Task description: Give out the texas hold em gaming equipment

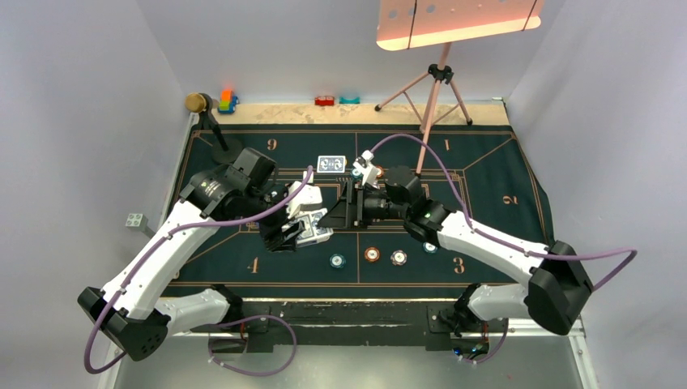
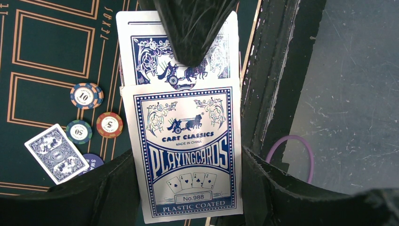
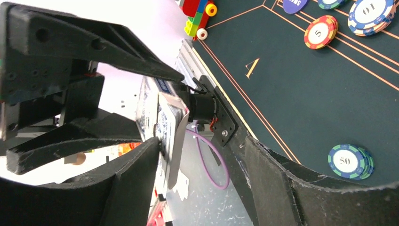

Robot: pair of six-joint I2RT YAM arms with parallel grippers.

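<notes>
My left gripper (image 2: 188,200) is shut on a blue-and-white playing card box (image 2: 188,155), held above the mat's near middle (image 1: 314,232). Blue-backed cards (image 2: 141,52) stick out of the box's open end. My right gripper (image 3: 207,188) is open; one of its fingers (image 2: 193,33) lies on the protruding cards, and the box (image 3: 167,127) sits edge-on against its left finger. A single card (image 1: 331,164) lies face down farther back. Teal (image 1: 337,261), orange (image 1: 372,254) and white (image 1: 398,258) chips rest on the mat, beside a dark-blue button (image 2: 92,161).
The dark green gold-lined mat (image 1: 502,178) covers the table. A pink tripod (image 1: 433,89) stands at the back right, a microphone stand (image 1: 212,121) at the back left. Toy blocks (image 1: 228,101) line the far edge. A black rail (image 1: 356,312) runs along the near edge.
</notes>
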